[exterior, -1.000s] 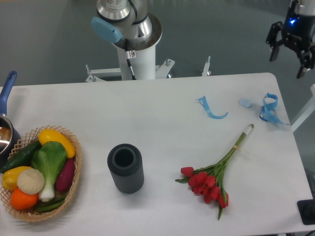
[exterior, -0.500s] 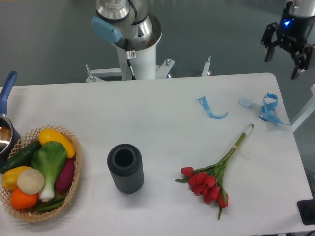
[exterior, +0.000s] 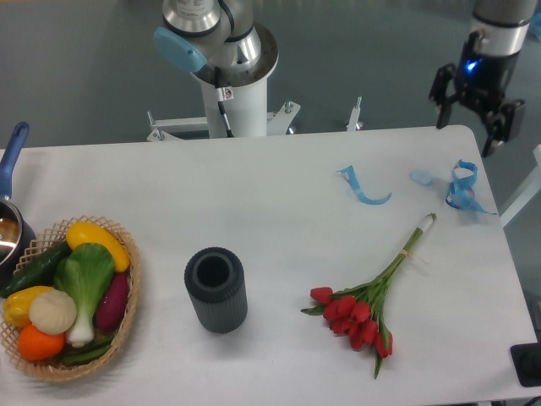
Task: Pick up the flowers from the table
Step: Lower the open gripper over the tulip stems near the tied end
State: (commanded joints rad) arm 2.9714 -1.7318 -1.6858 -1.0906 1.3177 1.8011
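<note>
Meanwhile hand [exterior: 466, 127] shifted left, fingers spread, flowers [exterior: 365, 300] unmoved on table [exterior: 270, 203]

UR5e arm, base segment [exterior: 221, 42]: brushed silver cylindrical joint housings fitted with a pale blue round end cap [exterior: 179, 49], mounted on a white column carrying a small label and a thin black cable. Wrist link: silver-grey tube. Gripper [exterior: 467, 124]: black body with a lit blue indicator and two black fingers [exterior: 441, 94] with angular linkages.
</note>
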